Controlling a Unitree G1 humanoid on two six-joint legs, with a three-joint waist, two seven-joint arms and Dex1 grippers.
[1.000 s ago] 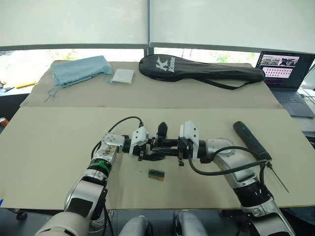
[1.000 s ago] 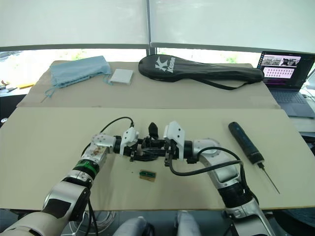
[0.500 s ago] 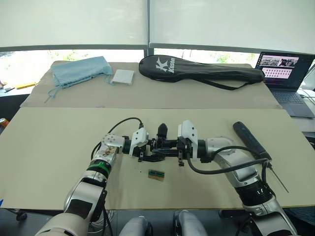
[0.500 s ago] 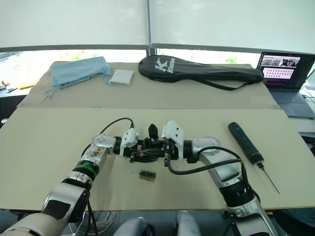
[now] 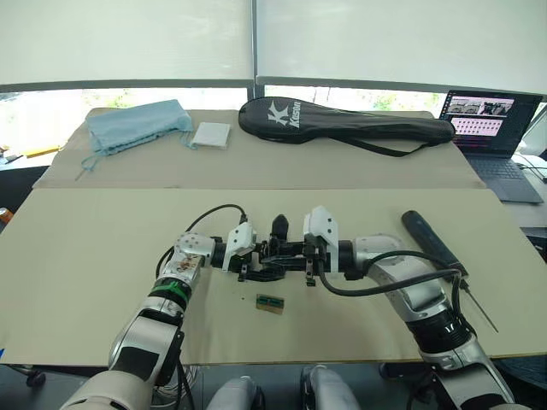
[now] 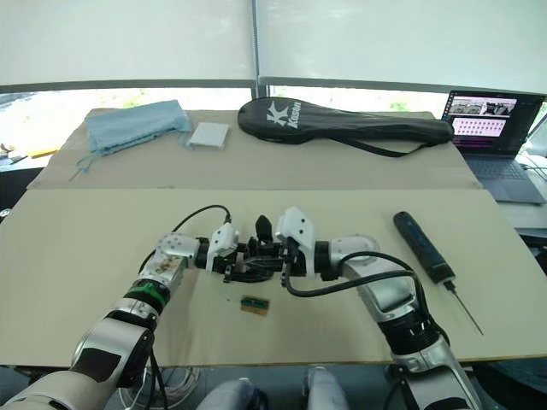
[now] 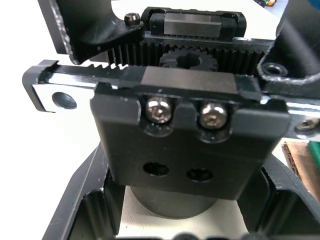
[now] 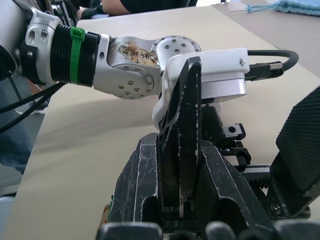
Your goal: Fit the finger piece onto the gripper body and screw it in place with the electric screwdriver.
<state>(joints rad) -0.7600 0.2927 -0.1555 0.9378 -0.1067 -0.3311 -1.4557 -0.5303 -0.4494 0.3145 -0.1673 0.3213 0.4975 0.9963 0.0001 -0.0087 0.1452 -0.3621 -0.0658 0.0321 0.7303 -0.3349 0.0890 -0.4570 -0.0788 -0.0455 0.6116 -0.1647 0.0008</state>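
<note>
Plainly, the gripper body [image 5: 275, 254] is a rigid, compact block, probably light but awkward, with exposed rack teeth and a pinion that are best kept clear of; the flat black faces below the rails look like the safest hold. It sits at mid-table between the two arms, with the left gripper [image 5: 255, 259] and the right gripper [image 5: 295, 256] closing in on it from either side. The left one appears clamped around the body's lower part; whether the right one's fingers grip the finger piece [image 8: 181, 135] or merely bracket it I cannot tell. The left wrist view gives what the head views cannot: two seated screws, two empty holes beneath them, and the geared rails. The right wrist view shows the finger piece standing upright and scuffed, slotted into the body. The screwdriver [image 5: 434, 243] lies untouched, well apart beside the right arm. A small green block [image 5: 271, 301] rests just in front.
</note>
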